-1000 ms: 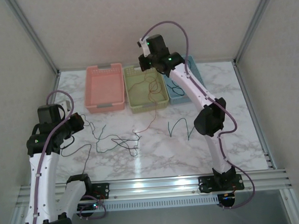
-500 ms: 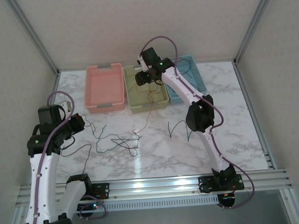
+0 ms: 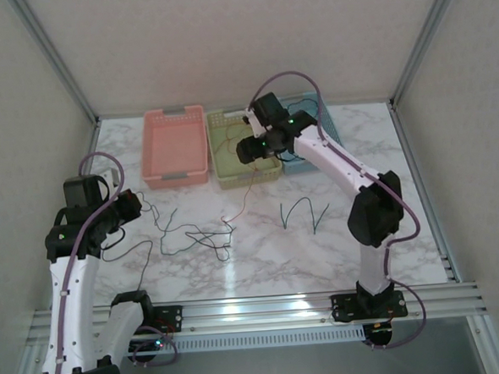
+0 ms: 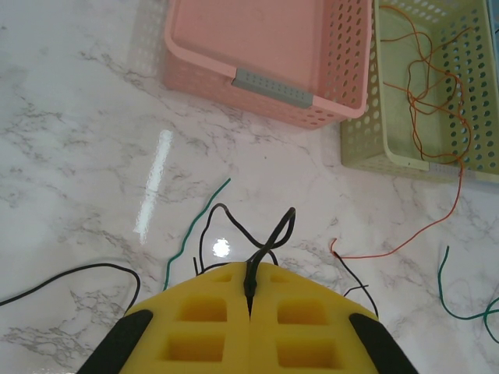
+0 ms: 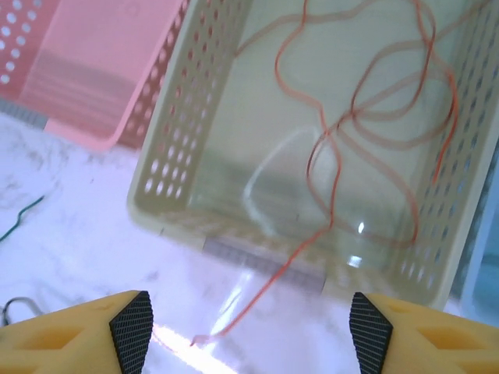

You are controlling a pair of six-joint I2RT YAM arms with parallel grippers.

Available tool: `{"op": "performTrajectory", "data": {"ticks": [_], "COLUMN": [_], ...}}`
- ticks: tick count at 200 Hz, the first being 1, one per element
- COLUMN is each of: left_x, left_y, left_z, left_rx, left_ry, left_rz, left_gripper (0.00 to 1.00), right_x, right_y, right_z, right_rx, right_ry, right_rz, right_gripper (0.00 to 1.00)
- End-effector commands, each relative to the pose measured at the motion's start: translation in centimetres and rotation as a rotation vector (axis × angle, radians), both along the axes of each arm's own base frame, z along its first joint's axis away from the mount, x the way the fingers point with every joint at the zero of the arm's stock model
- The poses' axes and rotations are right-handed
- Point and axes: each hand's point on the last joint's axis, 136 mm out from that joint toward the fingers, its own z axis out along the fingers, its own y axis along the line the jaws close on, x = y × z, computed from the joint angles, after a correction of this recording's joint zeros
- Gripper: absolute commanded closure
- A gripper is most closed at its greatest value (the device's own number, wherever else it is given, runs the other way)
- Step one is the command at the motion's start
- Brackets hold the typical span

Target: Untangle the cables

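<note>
Item: cables, loose on a marble table [image 3: 280, 266] and in two baskets. Black cable [image 4: 273, 234]: on the left half of the table, tangled with a green strand [image 4: 195, 222]; one loop of it is pinched between the closed yellow pads of the left gripper [image 4: 249, 300], which hangs low over the table's left side. Orange cable [image 5: 321, 148]: mostly coiled inside the yellow-green basket [image 3: 219, 168], one end trailing over the near wall onto the table (its tip lies near the black tangle). Green cable [image 3: 305, 215]: a zigzag lying apart, right of centre. Right gripper [image 5: 249, 319]: above the near wall of the yellow-green basket, fingers spread wide, nothing between them. Also at the far edge: pink basket [image 3: 150, 151] on the left, blue basket [image 3: 330, 123] on the right.
</note>
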Motion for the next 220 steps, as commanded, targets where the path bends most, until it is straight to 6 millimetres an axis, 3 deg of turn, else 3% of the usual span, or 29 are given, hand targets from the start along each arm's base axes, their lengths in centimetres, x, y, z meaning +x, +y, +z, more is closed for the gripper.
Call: {"op": "performTrajectory", "data": {"ticks": [1,31,56,95,104,117,138,160,194,220], "left_x": [-0.1,-0.1,-0.3,-0.2,-0.2,-0.2,-0.2,-0.2,-0.2,-0.2], "left_y": [-0.1,0.0,0.0,-0.1,-0.1,0.0,-0.1,0.0,0.0,0.0], "left_z": [-0.2,-0.2,0.1,0.0,-0.1,-0.1,-0.1,-0.2,-0.2,-0.2], "left_rx": [-0.017,-0.010,-0.010,-0.012,-0.013,-0.012,-0.012,-0.012,-0.008,-0.010], "left_ry": [-0.005,-0.008,-0.014,-0.014,-0.014,-0.015,-0.017,-0.015,-0.016,-0.015], "left_rz": [-0.003,0.000,0.001,-0.002,-0.001,0.000,-0.001,0.001,0.004,0.002], "left_gripper": [1.00,1.00,1.00,1.00,1.00,1.00,1.00,1.00,1.00,1.00], "right_x": [-2.5,-4.9,-5.2,-4.5,-4.5,-4.6,-4.4,-3.7,-2.1,0.8], "right_y": [1.2,3.4,3.7,2.7,2.7,3.1,3.3,3.0,3.2,3.2], "right_z": [-1.8,-6.5,-10.5,-12.8,-13.2,-13.4,-11.6,-7.6,-0.2,5.3], "right_rx": [0.154,0.146,0.102,0.025,0.018,0.022,0.035,0.054,0.079,0.094], "right_ry": [0.084,0.158,0.204,0.187,0.189,0.203,0.181,0.102,-0.041,-0.158], "right_rz": [-0.160,-0.242,-0.299,-0.340,-0.336,-0.325,-0.312,-0.310,-0.266,-0.255], "right_gripper": [0.30,0.33,0.40,0.46,0.51,0.65,0.85,1.00,1.00,1.00]}}
